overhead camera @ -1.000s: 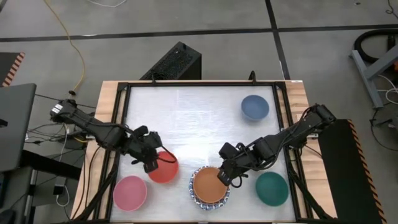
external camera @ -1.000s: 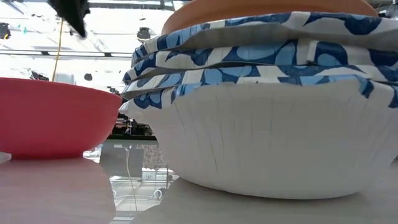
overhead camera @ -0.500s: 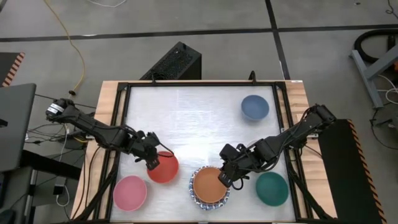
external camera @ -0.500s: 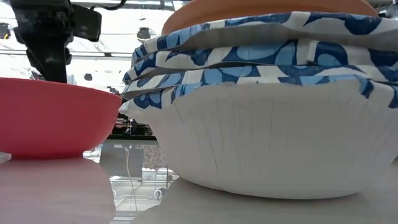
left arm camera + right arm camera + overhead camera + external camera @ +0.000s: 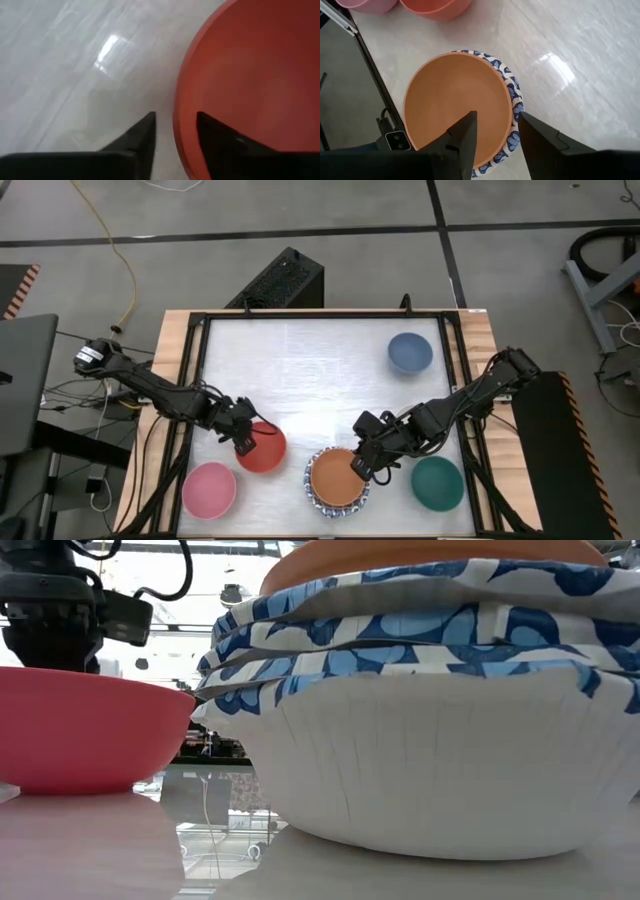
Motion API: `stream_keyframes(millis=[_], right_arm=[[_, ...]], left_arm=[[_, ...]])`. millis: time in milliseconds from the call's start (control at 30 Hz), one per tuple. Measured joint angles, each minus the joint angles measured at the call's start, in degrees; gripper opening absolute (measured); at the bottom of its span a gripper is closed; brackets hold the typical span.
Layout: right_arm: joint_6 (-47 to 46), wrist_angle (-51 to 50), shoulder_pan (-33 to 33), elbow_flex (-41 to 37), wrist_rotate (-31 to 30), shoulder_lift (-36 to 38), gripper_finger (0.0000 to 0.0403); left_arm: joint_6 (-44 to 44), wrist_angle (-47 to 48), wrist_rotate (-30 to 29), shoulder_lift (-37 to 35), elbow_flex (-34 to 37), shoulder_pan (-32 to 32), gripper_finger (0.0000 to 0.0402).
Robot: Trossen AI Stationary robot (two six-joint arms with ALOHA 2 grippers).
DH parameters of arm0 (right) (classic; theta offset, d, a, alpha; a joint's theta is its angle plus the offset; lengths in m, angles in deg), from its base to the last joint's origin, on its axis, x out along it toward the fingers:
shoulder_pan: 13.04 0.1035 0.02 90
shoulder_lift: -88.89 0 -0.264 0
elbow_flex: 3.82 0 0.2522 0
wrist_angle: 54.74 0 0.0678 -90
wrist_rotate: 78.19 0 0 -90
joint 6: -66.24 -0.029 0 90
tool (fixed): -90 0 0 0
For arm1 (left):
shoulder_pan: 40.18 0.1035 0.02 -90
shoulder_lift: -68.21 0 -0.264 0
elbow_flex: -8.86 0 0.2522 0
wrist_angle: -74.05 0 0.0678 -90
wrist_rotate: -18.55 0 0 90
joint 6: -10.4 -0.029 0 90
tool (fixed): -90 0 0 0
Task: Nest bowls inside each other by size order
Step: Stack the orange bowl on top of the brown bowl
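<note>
- Stack of blue-and-white patterned bowls (image 5: 337,502) at the near edge of the table (image 5: 320,370), with the orange bowl (image 5: 335,477) seated as the innermost layer, presumably because it is smaller than the patterned ones beneath.
- Right gripper (image 5: 360,465) well above the orange bowl, fingers part open, as seen from the right wrist; holding still clear of the rim, which reads as waiting.
- Left gripper (image 5: 245,445) down at the rim of the red bowl (image 5: 263,448), fingers apart and set either side of the wall: one over the bare table, one inside the bowl. Placement suits a rim pinch, the only easy hold on a shallow round bowl. Not closed on it here.
- Red bowl just beside the stack, likely the next candidate to go in.
- Pink bowl (image 5: 209,489) near the red one, at the near-left corner.
- Teal bowl (image 5: 437,483) just beside the stack on the right-arm side.
- Blue bowl (image 5: 410,352) well apart, at the far right of the table; all three loose and upright, waiting for their turn by size.
- Cream bowl not visible in any view.
</note>
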Motion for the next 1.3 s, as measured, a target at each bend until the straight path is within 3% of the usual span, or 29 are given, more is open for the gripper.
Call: stream_keyframes(millis=[100, 167, 367, 533, 733, 867, 1067, 1300], right_arm=[[0.02, -0.02, -0.03, 0.0, 0.0, 0.0, 0.0164], [0.0, -0.04, -0.03, 0.0, 0.0, 0.0, 0.0164], [-4.58, -4.27, -0.03, 0.0, -1.35, 0.0, 0.0164], [-12.29, -11.02, -0.03, 0.0, -1.51, 0.0, 0.0164], [-16.82, -11.96, -1.47, 0.0, -3.66, 0.0, 0.0164], [-16.86, -9.18, -1.95, 1.03, -14.32, -0.04, 0.0164], [-3.62, -1.21, -2.91, 3.42, -30.06, -0.04, 0.0164], [7.31, 8.79, -6.54, 3.61, -38.02, -0.04, 0.0164]], left_arm=[[-0.05, -0.09, 0.58, -0.02, 0.0, 0.02, 0.0044], [1.13, -0.19, 0.57, -0.02, 0.0, 0.02, 0.0013], [5.0, -4.34, 1.73, -0.57, -0.57, 0.02, 0.0001], [7.5, -3.66, -0.92, -0.59, -5.92, 0.02, 0.0], [8.07, -2.76, -13.93, -0.61, -13.58, 0.04, 0.0], [8.84, -3.1, -26.31, -0.63, -16.18, 0.04, 0.0], [10.13, -5.5, -43.22, -0.08, -16.31, 0.34, 0.0], [3.39, -9.05, -53.89, 0.04, -16.31, 1.91, 0.0]])
